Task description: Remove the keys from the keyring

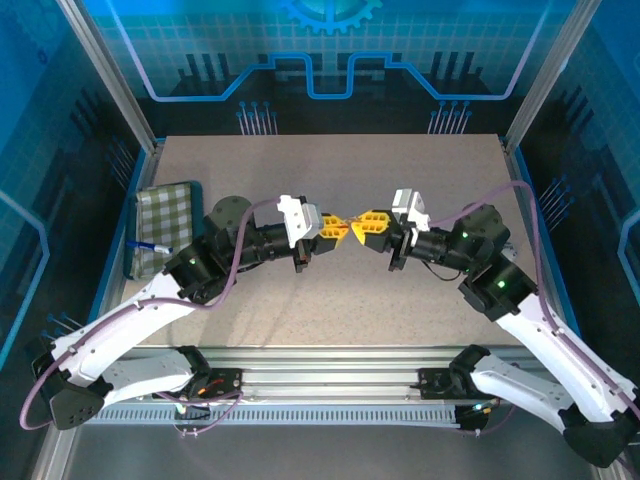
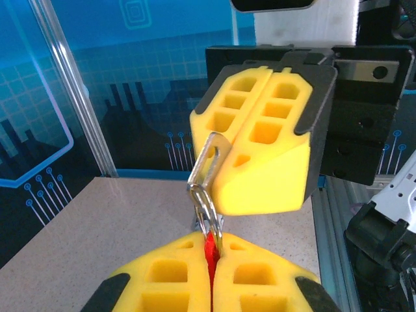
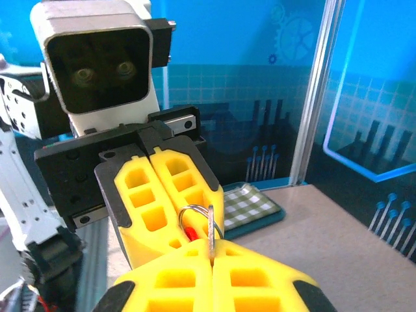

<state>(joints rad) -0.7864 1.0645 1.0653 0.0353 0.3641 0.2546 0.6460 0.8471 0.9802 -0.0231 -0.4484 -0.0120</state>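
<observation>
Both arms meet tip to tip above the middle of the tabletop (image 1: 400, 330), with nothing resting on the surface beneath them. The left gripper (image 1: 340, 230) has its yellow fingers pressed together; its own wrist view shows the left gripper (image 2: 209, 252) pinching a small red tab (image 2: 208, 246) together with the lower end of the wire keyring (image 2: 207, 209). The right gripper (image 1: 366, 225) is likewise closed. From the left wrist camera the right gripper (image 2: 229, 156) faces the lens, and a thin grey metal key (image 2: 209, 156) comes out of the seam between its fingers, slanting down to the keyring. The right wrist view agrees: the right gripper (image 3: 212, 257) clamps the flat key (image 3: 211, 226) edge-on. The round keyring (image 3: 188, 211) loops just beside it, against the fingers of the opposite left gripper (image 3: 182, 224), with the red tab (image 3: 189, 233) tucked below the loop. Key and keyring are touching, held in the air between the two grippers; whether the key is threaded on the wire or merely against it cannot be told. A green checked cloth (image 1: 165, 215) lies at the far left edge of the tabletop, well apart from the grippers, with a small blue-and-white object (image 1: 150, 247) lying on it.
</observation>
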